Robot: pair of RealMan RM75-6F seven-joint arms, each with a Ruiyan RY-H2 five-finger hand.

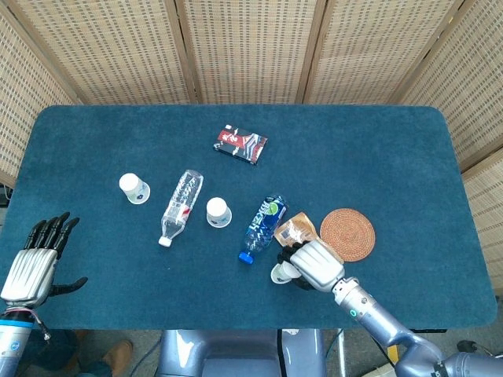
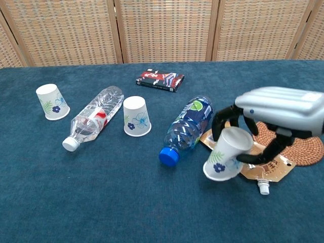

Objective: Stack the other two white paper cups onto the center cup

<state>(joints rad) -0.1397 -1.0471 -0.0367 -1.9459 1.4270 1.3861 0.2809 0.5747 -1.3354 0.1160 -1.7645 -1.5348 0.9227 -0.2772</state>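
My right hand grips an upside-down white paper cup with a blue flower print, lifted and tilted above the cloth next to the snack pouch. The center cup stands upside down between the two bottles. A third cup stands upside down at the far left. My left hand hangs open over the table's near left corner, holding nothing; the chest view does not show it.
A clear water bottle lies left of the center cup, a blue bottle right of it. A brown snack pouch and a woven coaster lie under my right hand. A dark card box sits further back.
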